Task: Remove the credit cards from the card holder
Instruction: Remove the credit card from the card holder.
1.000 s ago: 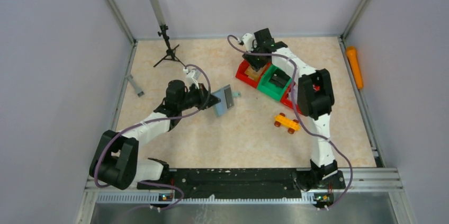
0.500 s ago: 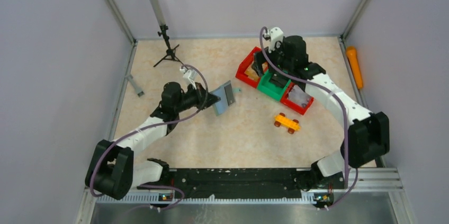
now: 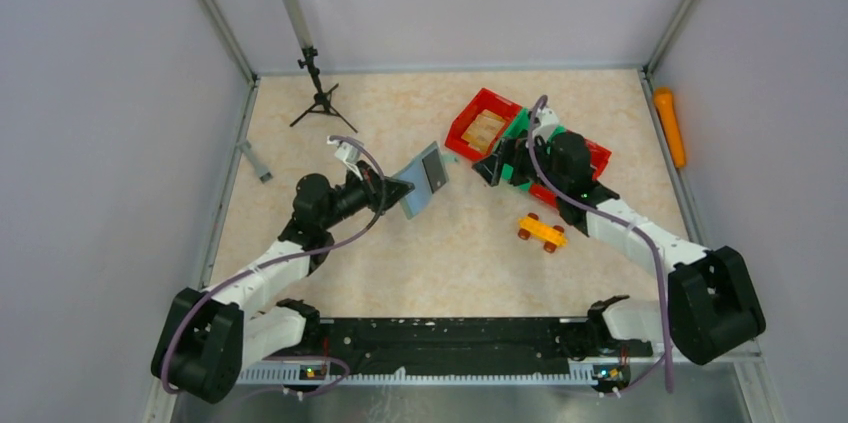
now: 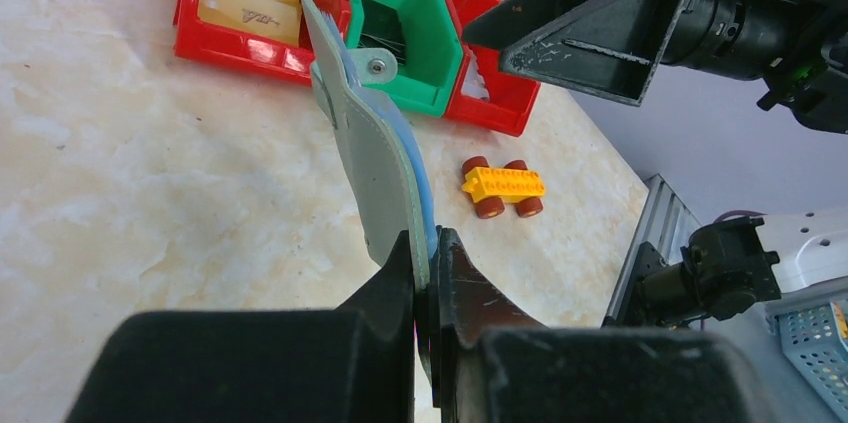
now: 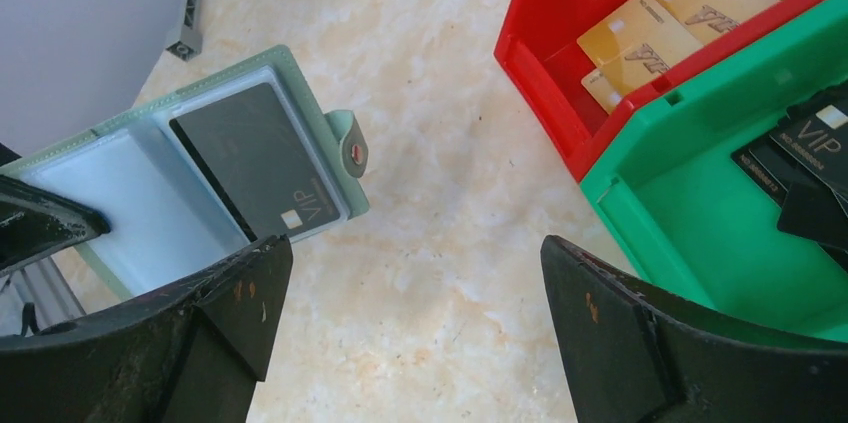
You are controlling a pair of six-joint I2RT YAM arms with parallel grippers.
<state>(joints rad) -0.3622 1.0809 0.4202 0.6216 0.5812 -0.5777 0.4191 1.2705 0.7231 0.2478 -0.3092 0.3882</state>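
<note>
Card holder (image 5: 130, 183) held edge-up, tab (image 5: 350, 151) toward red bin (image 5: 530, 73) (open).

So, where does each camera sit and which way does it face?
Top external: above, behind the bases, looking down on the table; both arms show.
Left wrist: on the left arm, facing the green bin; left gripper shows, shut on the card holder.
Right wrist: on the right arm, facing down at the holder's black card; open right gripper shows.
Shared: both wrist views show card holder and green bin.
</note>
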